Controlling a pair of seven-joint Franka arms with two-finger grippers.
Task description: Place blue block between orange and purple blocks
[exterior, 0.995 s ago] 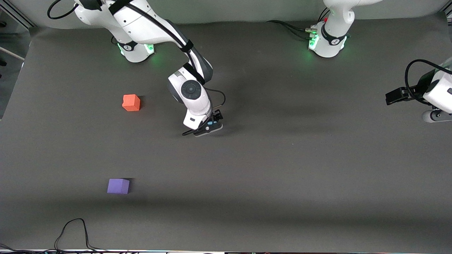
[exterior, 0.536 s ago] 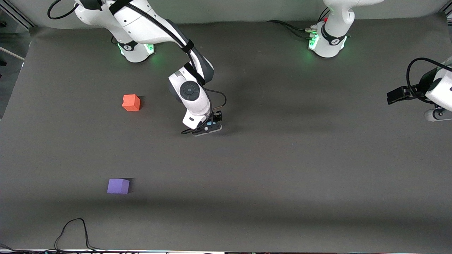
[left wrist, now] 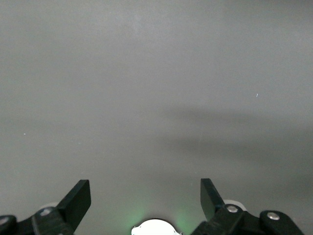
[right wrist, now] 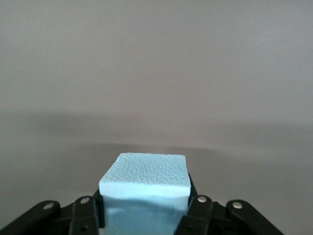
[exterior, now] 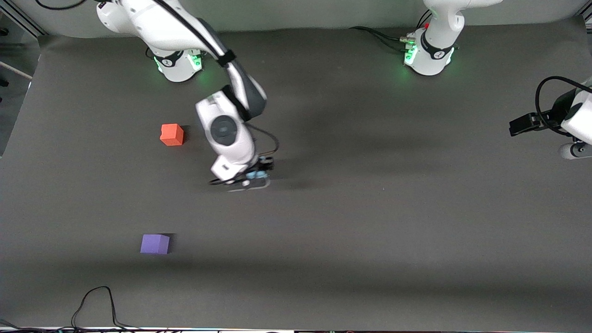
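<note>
My right gripper [exterior: 255, 177] is shut on the light blue block [right wrist: 144, 188] and holds it above the grey mat near the table's middle. In the front view only a sliver of the blue block [exterior: 254, 175] shows under the wrist. The orange block [exterior: 172, 134] sits on the mat toward the right arm's end. The purple block [exterior: 155, 243] lies nearer to the front camera than the orange one, with bare mat between them. My left gripper [left wrist: 145, 200] is open and empty; it waits at the left arm's end of the table [exterior: 522, 125].
A grey mat [exterior: 370, 222] covers the table. A black cable [exterior: 99, 305] loops at the table's front edge near the purple block. The arm bases stand at the mat's top edge.
My right gripper has moved with the blue block toward the right arm's end and nearer to the front camera. The left arm and the orange and purple blocks have barely moved.
</note>
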